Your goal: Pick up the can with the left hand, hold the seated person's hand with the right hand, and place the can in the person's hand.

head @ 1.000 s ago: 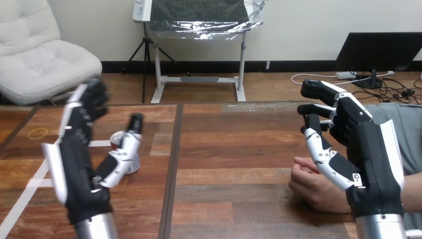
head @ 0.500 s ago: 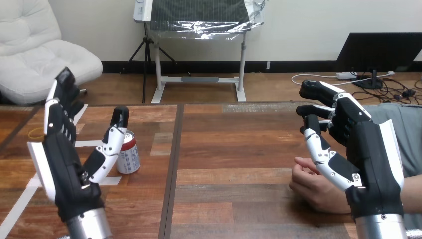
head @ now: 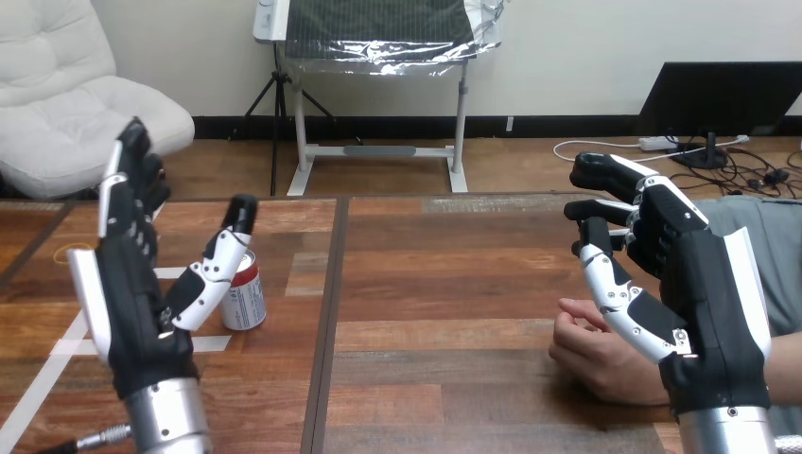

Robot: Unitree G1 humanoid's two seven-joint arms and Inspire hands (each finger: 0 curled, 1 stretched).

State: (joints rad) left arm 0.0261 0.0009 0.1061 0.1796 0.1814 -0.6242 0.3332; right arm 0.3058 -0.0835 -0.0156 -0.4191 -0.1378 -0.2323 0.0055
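A red, white and blue can [head: 246, 296] stands upright on the wooden table [head: 444, 274] at the left. My left hand [head: 137, 293] is raised just left of it and open, fingers straight up, its thumb reaching over the can's top without gripping it. My right hand [head: 686, 288] is raised at the right, open with relaxed fingers. The person's hand [head: 601, 355] rests on the table below and left of it, loosely curled, apart from my fingers.
White tape strips [head: 71, 345] run across the table's left part. A yellow ring [head: 71, 253] lies near the far left edge. A dark seam [head: 326, 312] divides the tabletop, and bare wood lies between the can and the person's hand.
My left hand swung left, then back slightly right beside the can. The right hand and the person's hand stayed put.
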